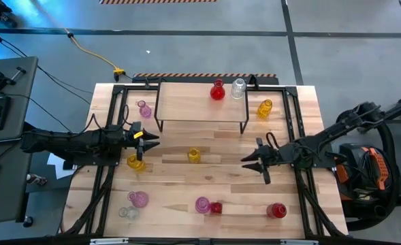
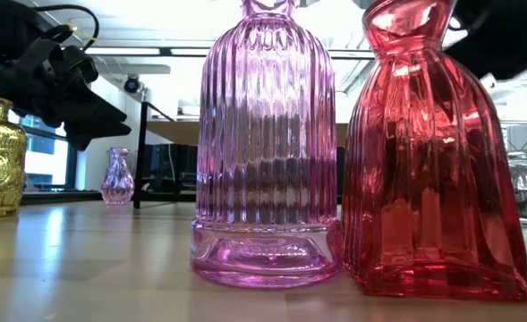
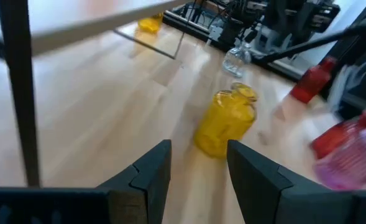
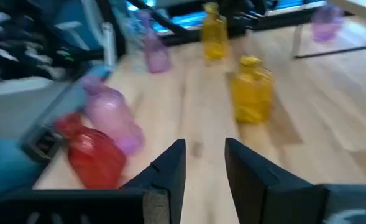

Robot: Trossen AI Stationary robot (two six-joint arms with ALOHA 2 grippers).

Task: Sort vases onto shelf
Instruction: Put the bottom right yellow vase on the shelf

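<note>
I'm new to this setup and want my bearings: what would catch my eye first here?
Small coloured glass vases dot the table, with a red vase and a clear vase already on the shelf at the far edge. Mid-table, a yellow vase stands between the two empty, open hands, left hand and right hand.

shelf [image 1: 201, 102]: red vase [image 1: 217, 90], clear vase [image 1: 238, 88] on top | left gripper [image 1: 148, 139], right gripper [image 1: 249, 160]: empty, over table [image 1: 234, 190]
</note>
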